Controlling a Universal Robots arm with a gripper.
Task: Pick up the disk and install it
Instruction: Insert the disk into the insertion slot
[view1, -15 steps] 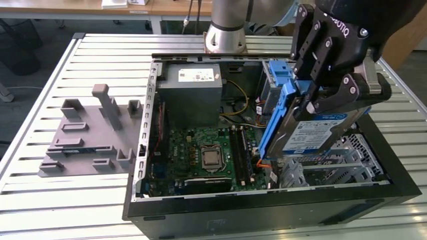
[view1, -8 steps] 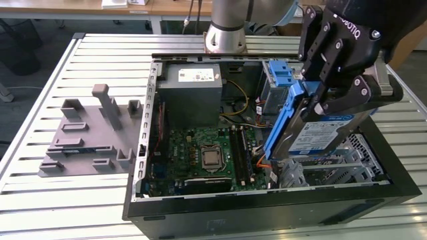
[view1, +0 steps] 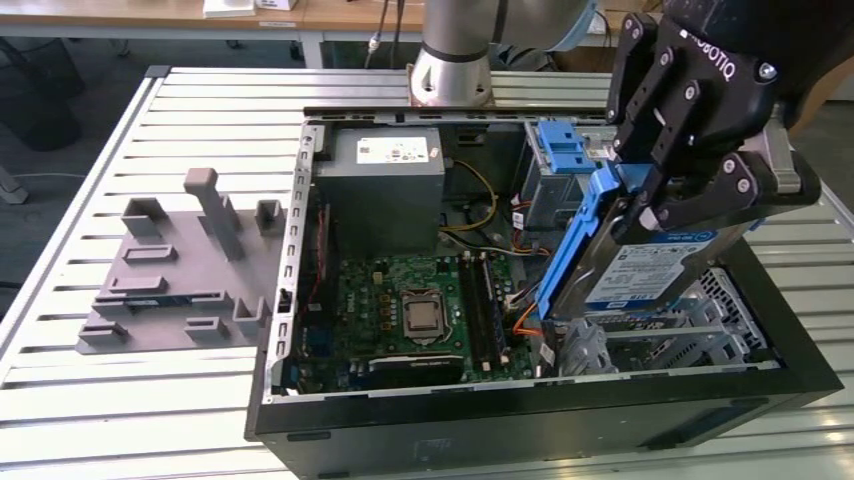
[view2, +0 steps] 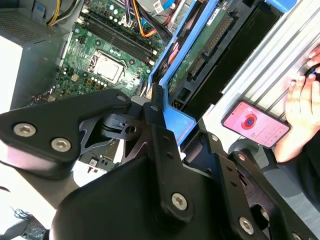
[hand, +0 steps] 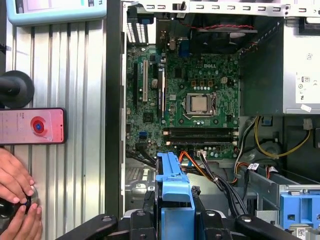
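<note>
Black and blocky, the gripper (view1: 687, 200) hangs from an arm that bends over from its silver base (view1: 454, 60) at the far side of the bench (view1: 134, 400). Its fingers (view1: 738, 180) are clamped on the upper end of the disk (view1: 647, 270). The disk is held steeply tilted over the end of the open computer case (view1: 534, 420) at the exterior view's right, blue frame edge leading. Its lower end dips inside the case beside the orange cables (view1: 527, 318) and the metal drive cage (view1: 667, 340); I cannot tell whether it touches them. The case lies on its side on the slatted aluminium bench, with the motherboard (view1: 400, 310) and grey power supply (view1: 387, 165) exposed. A grey fixture (view1: 180, 270) stands apart towards the exterior view's left. In the first wrist view a phone (hand: 32, 126) lies on the slats near a person's hand (hand: 15, 180). The space above the motherboard is open, while the disk sits close to the case wall.
</note>
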